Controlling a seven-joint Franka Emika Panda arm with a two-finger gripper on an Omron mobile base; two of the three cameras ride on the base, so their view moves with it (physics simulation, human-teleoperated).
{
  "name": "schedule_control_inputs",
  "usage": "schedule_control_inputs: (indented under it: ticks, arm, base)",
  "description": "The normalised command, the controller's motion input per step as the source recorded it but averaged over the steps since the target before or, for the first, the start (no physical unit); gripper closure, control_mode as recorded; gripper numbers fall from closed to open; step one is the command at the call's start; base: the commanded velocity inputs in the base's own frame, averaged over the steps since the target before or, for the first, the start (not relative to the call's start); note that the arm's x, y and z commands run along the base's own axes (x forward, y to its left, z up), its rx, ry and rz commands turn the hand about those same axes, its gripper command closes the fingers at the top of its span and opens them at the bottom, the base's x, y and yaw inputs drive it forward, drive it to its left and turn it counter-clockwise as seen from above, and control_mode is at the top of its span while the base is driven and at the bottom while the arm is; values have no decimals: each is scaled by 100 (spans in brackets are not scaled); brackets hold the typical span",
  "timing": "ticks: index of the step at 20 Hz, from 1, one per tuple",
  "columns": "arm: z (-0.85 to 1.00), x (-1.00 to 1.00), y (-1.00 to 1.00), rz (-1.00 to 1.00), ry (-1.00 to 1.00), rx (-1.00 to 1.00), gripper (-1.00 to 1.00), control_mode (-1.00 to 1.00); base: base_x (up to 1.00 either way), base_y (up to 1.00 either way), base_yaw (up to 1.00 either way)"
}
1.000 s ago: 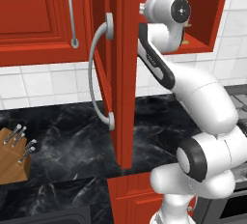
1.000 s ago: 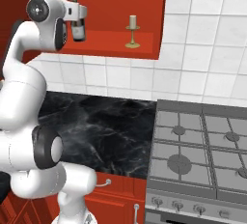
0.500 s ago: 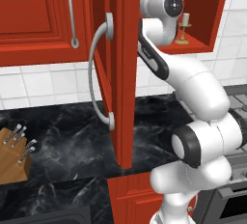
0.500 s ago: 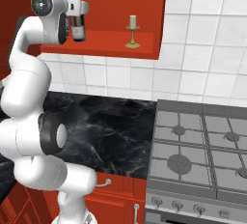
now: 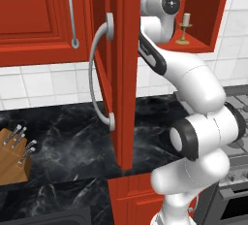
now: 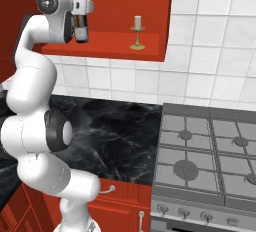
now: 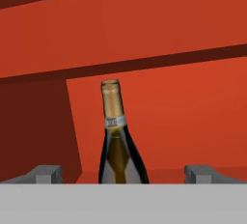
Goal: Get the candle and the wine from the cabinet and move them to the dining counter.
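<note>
A: So, where does your pincer (image 7: 123, 175) stand?

B: Look down the hand view — your two grey finger tips (image 7: 46, 174) sit far apart at the bottom corners, wide open, gripping nothing. The wine (image 7: 120, 141) stands upright between them, centred and a little further back; whether either tip touches the glass you cannot tell from here.

A: And from the base?

B: In the right base view your hand (image 6: 80, 7) is up inside the cabinet (image 6: 150, 52), level with the bottle's neck. The dark bottle stands on the shelf right against the hand, partly covered by it, so the fingers themselves are hidden there.

A: The candle?

B: The candle (image 6: 137, 32) stands upright in its small gold holder on the same shelf, further along toward the cabinet's open end — apart from the bottle and untouched. In the left base view you see it past the arm's upper joint, near the cabinet's side wall.

A: What else is around you?

B: The cabinet door (image 5: 116, 69) stands open, edge-on in the left base view, its long curved silver handle (image 5: 97, 69) bowing out to the left. Below the shelf you have white tiles (image 6: 200, 66), then a black marble worktop (image 6: 120, 131). A gas hob (image 6: 210, 151) lies beside it, and a wooden knife block (image 5: 12, 158) sits on the worktop on the other side.
</note>
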Motion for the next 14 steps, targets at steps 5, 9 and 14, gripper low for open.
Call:
schedule_control_inputs:
  ticks: [5, 9, 14]
  arm:
    - [0, 7, 1, 0, 0, 0, -100, -100]
    - [0, 0, 0, 0, 0, 0, -100, -100]
    - [0, 2, 2, 0, 0, 0, -100, -100]
  base:
    - [0, 0, 0]
    - [0, 0, 0]
    - [0, 0, 0]
